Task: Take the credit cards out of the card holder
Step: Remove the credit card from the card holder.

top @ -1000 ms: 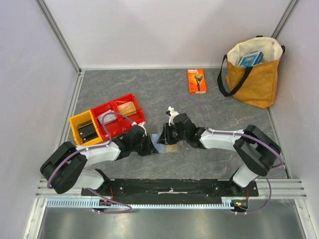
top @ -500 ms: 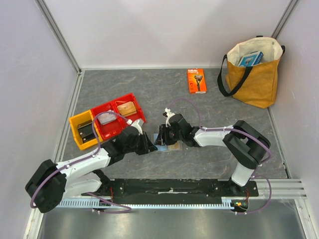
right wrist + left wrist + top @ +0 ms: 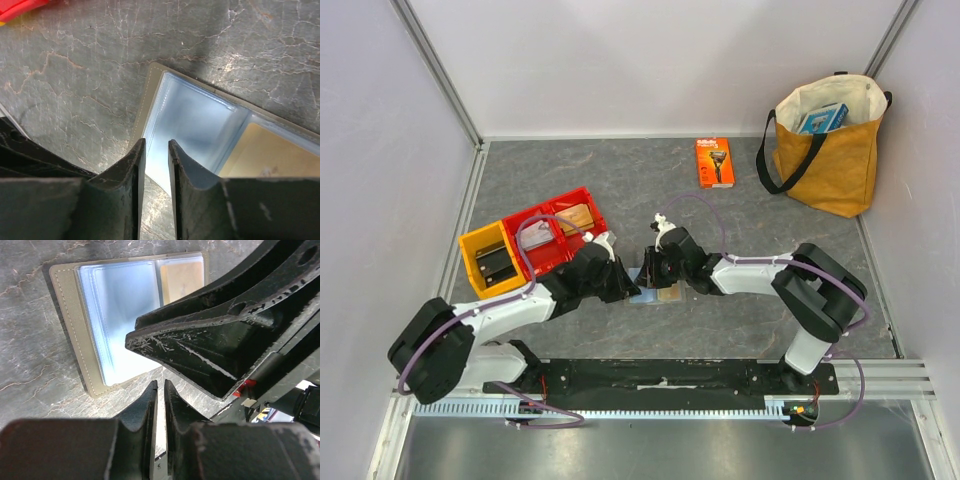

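Top external: card holder (image 3: 655, 295) lies open; razor package (image 3: 714, 162) lettering illegible.

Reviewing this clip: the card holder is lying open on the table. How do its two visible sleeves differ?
The empty sleeve is plain light blue and see-through; the card sleeve beside it shows a tan-orange card inside. The right gripper hangs over the empty sleeve's edge, not over the card sleeve. Both are clear pockets lying flat in the open grey card holder.

Slight shift of left fingers (image 3: 144, 412).
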Controlling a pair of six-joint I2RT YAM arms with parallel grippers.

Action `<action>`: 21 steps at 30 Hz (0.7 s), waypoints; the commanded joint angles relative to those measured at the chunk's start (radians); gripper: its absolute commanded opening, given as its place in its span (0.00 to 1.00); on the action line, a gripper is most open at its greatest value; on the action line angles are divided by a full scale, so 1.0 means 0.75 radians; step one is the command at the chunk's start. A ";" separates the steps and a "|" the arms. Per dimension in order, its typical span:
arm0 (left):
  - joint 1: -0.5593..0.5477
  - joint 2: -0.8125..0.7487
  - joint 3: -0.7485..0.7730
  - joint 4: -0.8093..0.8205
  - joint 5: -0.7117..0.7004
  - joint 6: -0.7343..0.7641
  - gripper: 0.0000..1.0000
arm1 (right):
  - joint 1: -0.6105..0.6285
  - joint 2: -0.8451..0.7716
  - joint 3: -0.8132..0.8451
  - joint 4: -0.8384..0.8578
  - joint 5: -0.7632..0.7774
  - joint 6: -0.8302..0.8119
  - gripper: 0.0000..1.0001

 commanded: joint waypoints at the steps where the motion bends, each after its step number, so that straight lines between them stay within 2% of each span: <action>1: -0.006 0.047 0.054 0.059 -0.021 0.006 0.15 | 0.001 -0.039 -0.002 0.022 0.066 0.032 0.28; 5: -0.008 0.074 0.056 0.072 -0.036 0.004 0.13 | 0.001 -0.066 -0.010 0.024 0.099 0.036 0.15; 9: -0.006 0.135 0.075 0.070 -0.062 0.018 0.12 | 0.001 -0.164 -0.023 -0.039 0.201 0.001 0.14; 14: -0.006 0.217 0.083 0.064 -0.097 0.025 0.11 | -0.008 -0.293 -0.043 -0.228 0.418 -0.079 0.29; 18: -0.006 0.250 0.075 0.037 -0.128 0.027 0.11 | -0.028 -0.322 -0.092 -0.277 0.463 -0.087 0.41; 21: -0.006 0.254 0.063 0.015 -0.156 0.027 0.11 | -0.030 -0.309 -0.117 -0.277 0.504 -0.079 0.45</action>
